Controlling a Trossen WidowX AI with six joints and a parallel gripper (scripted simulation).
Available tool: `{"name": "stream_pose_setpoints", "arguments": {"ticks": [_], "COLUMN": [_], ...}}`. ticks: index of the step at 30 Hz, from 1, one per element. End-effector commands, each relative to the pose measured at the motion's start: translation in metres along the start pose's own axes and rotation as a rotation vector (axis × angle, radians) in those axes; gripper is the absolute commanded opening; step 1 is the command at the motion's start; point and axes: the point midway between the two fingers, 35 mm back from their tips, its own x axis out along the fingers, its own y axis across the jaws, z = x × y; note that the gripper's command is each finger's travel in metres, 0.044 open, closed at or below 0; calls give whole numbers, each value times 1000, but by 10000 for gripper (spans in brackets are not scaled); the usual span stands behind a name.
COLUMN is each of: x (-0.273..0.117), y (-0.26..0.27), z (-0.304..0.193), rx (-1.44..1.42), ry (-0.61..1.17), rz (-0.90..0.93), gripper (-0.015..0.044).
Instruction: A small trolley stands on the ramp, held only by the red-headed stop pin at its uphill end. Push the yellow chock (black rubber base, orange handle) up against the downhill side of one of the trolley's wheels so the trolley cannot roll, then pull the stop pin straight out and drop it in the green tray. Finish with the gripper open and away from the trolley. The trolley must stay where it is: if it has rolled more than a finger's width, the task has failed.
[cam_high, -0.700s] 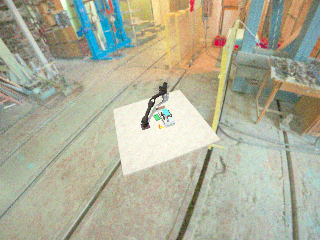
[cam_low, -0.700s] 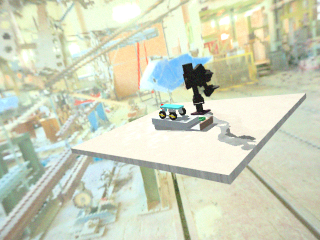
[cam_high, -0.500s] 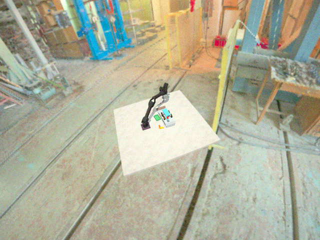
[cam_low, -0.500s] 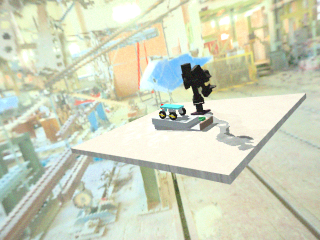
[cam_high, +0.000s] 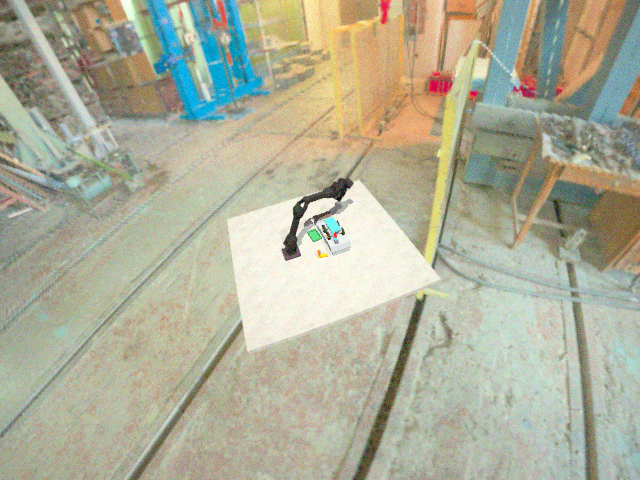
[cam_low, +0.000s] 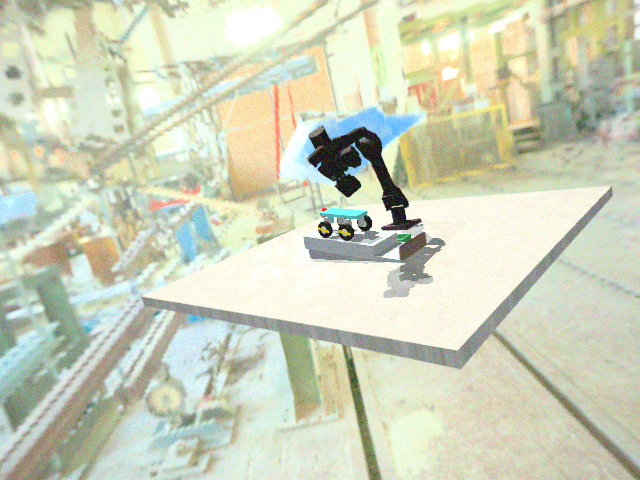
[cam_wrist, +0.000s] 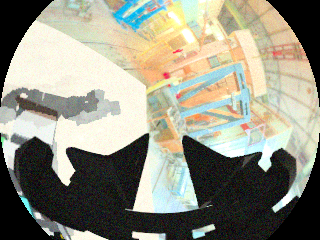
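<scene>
The trolley with a cyan top (cam_high: 333, 225) (cam_low: 345, 212) stands on the grey ramp (cam_high: 341, 249) (cam_low: 346, 250). The red-headed stop pin (cam_high: 335, 235) (cam_low: 324, 209) is at its uphill end. The yellow chock (cam_high: 321, 254) lies on the table beside the ramp's uphill end, away from the wheels; I cannot make it out in the exterior view or the wrist view. The green tray (cam_high: 314, 235) (cam_low: 404, 237) lies beside the ramp and looks empty. My gripper (cam_wrist: 166, 138) is partly open with nothing between its fingers. It is high up, beyond the ramp's downhill end in the top view.
A brown board (cam_low: 412, 246) (cam_wrist: 37, 107) stands across the ramp's downhill end. The arm's base (cam_high: 291, 253) (cam_low: 401, 225) is on the tray's side of the ramp. The wrist view looks out past the edge of the pale table (cam_high: 289, 304) (cam_low: 268, 286) (cam_wrist: 75, 55).
</scene>
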Motion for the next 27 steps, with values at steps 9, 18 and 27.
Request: {"name": "stream_pose_setpoints", "arguments": {"ticks": [9,18,27], "x": [-142,-249,-322], "y": [50,118,211], "z": [-115,-149,-150], "rx": [181,218,364], "ry": [483,735,860], "rz": [116,300,576], "gripper": [190,190,190]}}
